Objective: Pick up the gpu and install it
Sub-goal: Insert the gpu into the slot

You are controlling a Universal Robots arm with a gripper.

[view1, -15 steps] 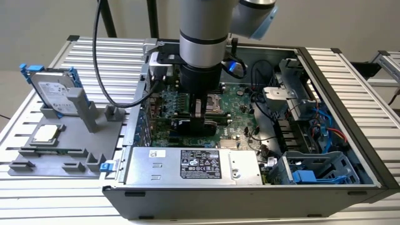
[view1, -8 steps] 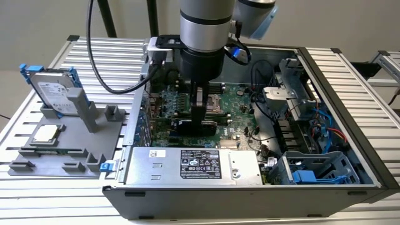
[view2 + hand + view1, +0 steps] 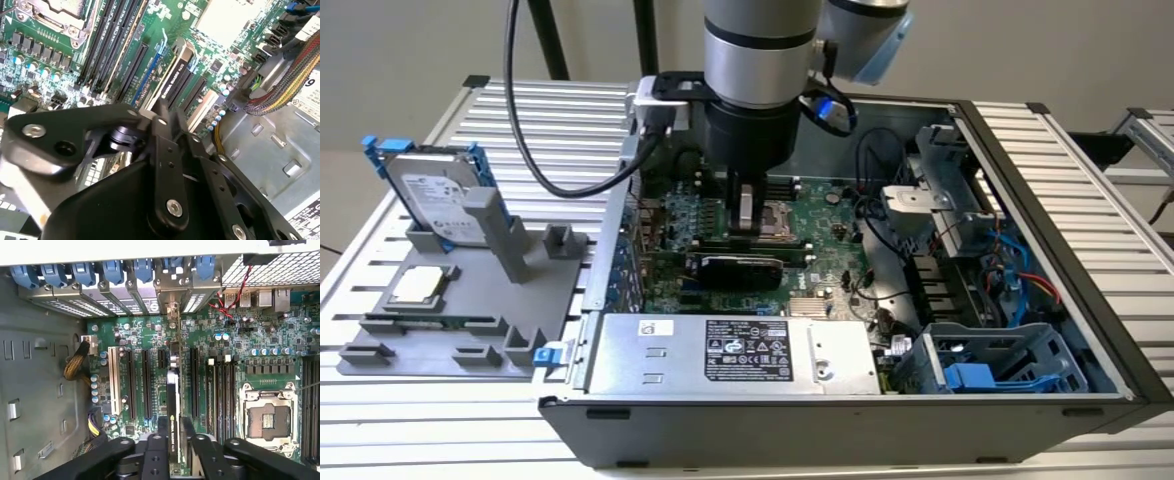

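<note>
The gpu (image 3: 172,432), a thin green circuit-board card with a black cooler block on one face, is standing on edge inside the open dark metal computer case (image 3: 1067,230), its lower edge meeting one of the long black expansion slots on the green motherboard (image 3: 150,340). In the first wrist view its long axis is running along that slot, pointing from the claw toward the row of blue slot latches (image 3: 115,270) at the rear wall of the case. The black two-fingered claw (image 3: 172,440) is sitting directly above the card, its fingers (image 3: 155,452) pinching the card's upper edge from both faces, so the card is lying straight below the claw rather than off to either side. In the exterior view the grey arm is reaching down into the middle of the case, with the gpu (image 3: 736,268) under it, between the empty silver processor socket (image 3: 777,213) and the boxy silver power supply (image 3: 727,352) along the case's near wall. Whether the card is fully pressed home in the slot is hard to judge. Out on the slatted metal desk (image 3: 1067,130), toward its corner at the exterior view's left, a grey parts holder (image 3: 454,300) is carrying a silver hard drive with blue rails (image 3: 434,200).
</note>
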